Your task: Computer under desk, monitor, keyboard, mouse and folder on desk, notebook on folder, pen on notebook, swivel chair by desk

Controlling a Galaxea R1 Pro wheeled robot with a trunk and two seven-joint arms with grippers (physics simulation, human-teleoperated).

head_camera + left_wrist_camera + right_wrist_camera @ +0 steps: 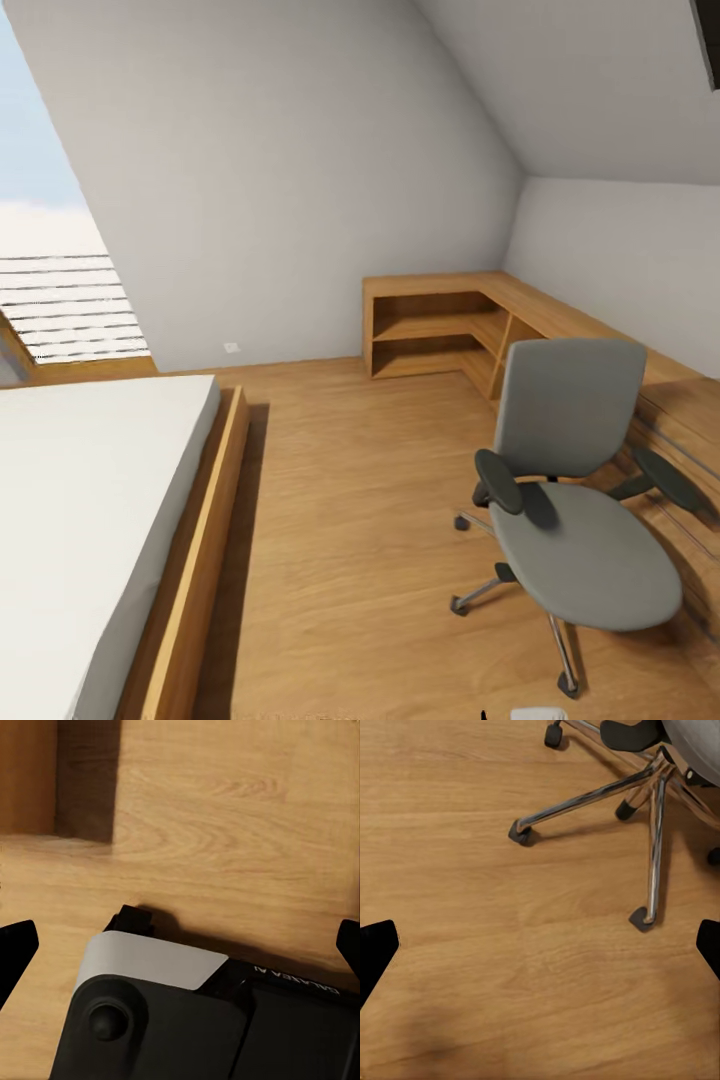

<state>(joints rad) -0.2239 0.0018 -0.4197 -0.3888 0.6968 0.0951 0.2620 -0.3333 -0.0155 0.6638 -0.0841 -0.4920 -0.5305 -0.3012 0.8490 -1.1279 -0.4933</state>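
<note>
Bedroom floor [350, 520]: I'm facing chair [580, 500], seat bare; both grippers [180, 945] [540, 945] spread wide, empty; base risks clipping castors.

Grey swivel chair [585, 520] with black armrests, oak floor [350, 520], white bed [80, 520]

A bed [90, 520] with a pale mattress in an oak frame stands on the light wood floor [350, 520]. Low oak shelving [450, 325] runs along the far corner. A slatted window [65, 300] meets the sloped grey wall [280, 180].
</note>
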